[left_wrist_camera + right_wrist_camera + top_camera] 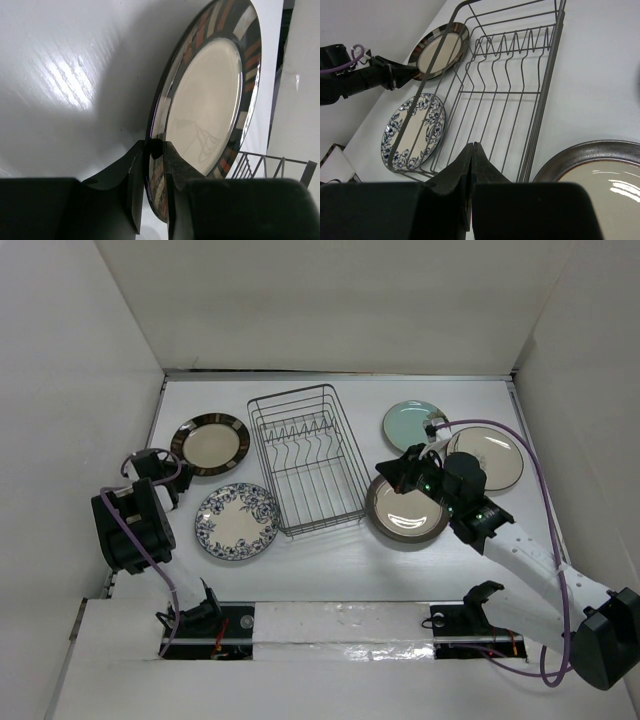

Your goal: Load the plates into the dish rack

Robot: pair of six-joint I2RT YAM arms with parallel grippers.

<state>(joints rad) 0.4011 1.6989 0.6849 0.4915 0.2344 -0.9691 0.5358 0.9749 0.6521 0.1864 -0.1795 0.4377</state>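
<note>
The dish rack [305, 460] stands in the middle of the table [330, 560], with all five plates outside it. To its left lies the brown-rimmed plate [210, 443], and the left hand [154, 147] is clamped on that plate's rim at the edge farthest from the rack, one finger on each face. Whether this edge is raised off the table cannot be told. The blue-and-white floral plate [237, 521] lies flat by the rack's near left corner. The dark brown speckled plate [407, 510] lies just beside the rack's near right corner. The right hand [471, 150] hangs above the gap between this plate and the rack, its fingers pressed together with nothing between them. Right of the rack, toward its far end, lie the pale teal plate [413, 425] and, farther out, the cream plate [487, 455].
</note>
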